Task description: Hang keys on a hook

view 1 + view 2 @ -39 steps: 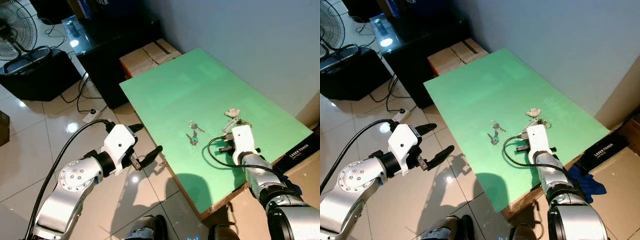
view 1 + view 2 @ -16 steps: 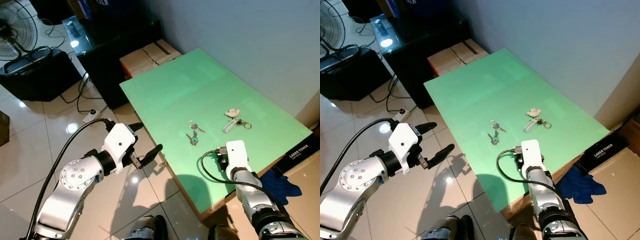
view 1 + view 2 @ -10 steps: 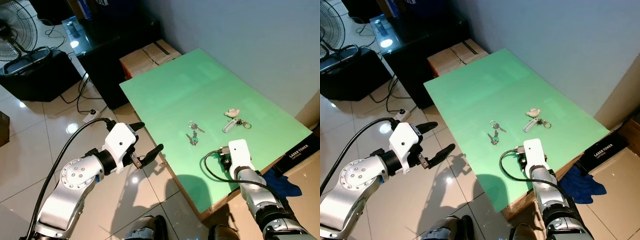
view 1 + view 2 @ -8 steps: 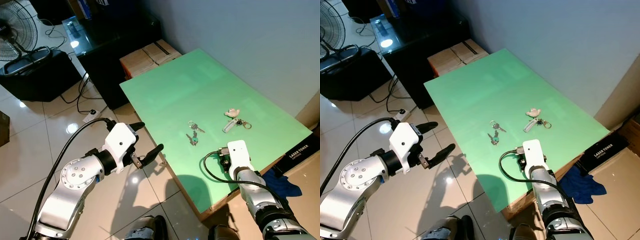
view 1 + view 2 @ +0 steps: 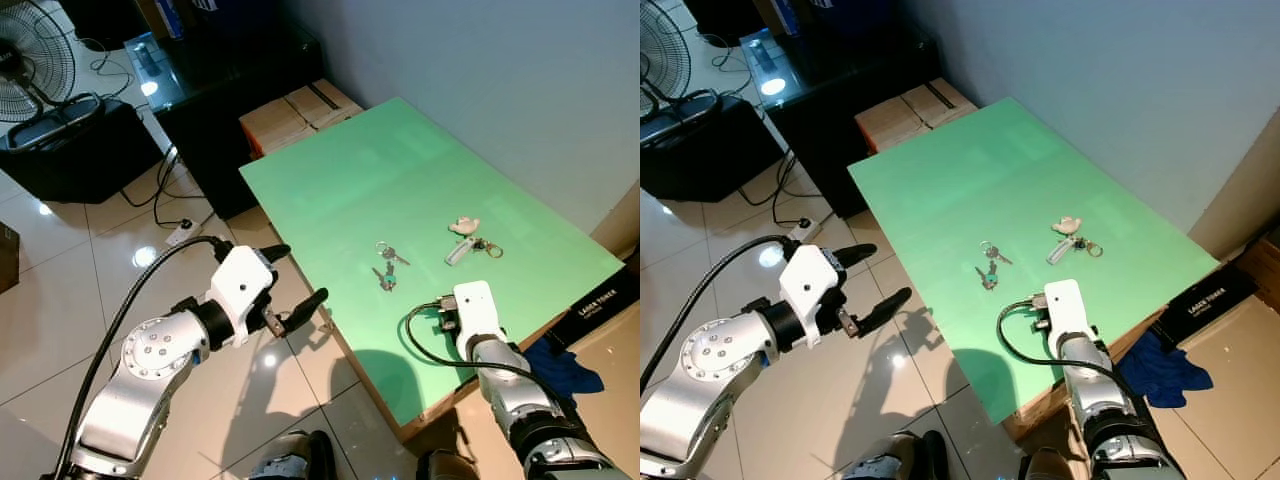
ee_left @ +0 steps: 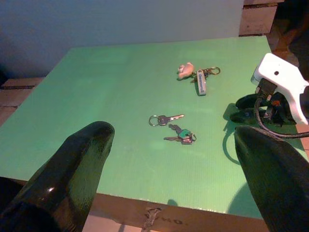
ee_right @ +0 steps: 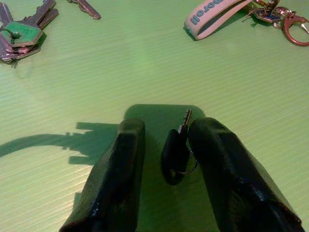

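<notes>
The right end effector [image 7: 166, 145], low over the green table [image 5: 330, 180], has stayed still since half a second ago; its wrist view shows a black-headed key [image 7: 175, 147] pinched against one finger. Beyond lie green-tagged keys [image 7: 19, 36] and a keychain strap [image 7: 212, 17]. The left end effector [image 5: 295, 285] hangs spread open off the table's edge.

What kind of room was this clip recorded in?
Probably a home living or storage room, though it is hard to be sure: a glossy tiled floor, a standing fan, cardboard boxes against the wall, and a green board serving as a makeshift table with keys on it.
</notes>
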Available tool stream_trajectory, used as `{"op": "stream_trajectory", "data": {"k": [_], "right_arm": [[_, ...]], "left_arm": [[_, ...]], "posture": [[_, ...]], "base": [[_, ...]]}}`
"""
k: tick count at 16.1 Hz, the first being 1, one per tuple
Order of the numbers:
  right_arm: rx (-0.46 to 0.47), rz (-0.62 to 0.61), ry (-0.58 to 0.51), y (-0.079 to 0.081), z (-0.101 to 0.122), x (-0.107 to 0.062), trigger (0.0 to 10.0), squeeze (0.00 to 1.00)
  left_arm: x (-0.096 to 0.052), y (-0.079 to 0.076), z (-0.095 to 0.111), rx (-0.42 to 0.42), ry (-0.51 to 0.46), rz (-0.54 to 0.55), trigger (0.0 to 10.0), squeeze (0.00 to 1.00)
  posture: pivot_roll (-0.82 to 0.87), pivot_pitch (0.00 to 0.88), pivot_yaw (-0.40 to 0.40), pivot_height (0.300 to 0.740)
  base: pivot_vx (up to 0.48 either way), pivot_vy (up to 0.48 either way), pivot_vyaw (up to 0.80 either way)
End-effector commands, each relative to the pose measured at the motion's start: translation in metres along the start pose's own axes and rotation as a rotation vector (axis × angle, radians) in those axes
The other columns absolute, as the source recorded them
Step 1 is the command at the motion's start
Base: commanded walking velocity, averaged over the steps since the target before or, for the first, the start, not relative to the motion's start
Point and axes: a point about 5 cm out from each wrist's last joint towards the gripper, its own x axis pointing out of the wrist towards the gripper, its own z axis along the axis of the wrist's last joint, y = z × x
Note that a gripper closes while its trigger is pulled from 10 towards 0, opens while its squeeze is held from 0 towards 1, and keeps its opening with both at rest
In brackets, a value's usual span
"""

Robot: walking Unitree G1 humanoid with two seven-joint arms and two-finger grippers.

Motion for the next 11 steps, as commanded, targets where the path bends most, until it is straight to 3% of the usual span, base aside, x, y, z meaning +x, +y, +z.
{"op": "stream_trajectory", "data": {"k": [1,11], "right_arm": [[0.017,0.012,0.03,0.006,-0.007,-0.002,0.0,0.0],[0.058,-0.023,-0.029,-0.006,0.008,0.002,0.0,0.0]], "left_arm": [[-0.002,0.0,-0.003,-0.002,0.019,0.005,10.0,0.0],[-0.001,-0.001,-0.003,0.0,0.015,0.0,10.0,0.0]], "posture": [[0.11,0.148,0.177,0.74],[0.11,0.128,0.177,0.74]], "base": [[0.0,0.0,0.0],[0.0,0.0,0.0]]}}
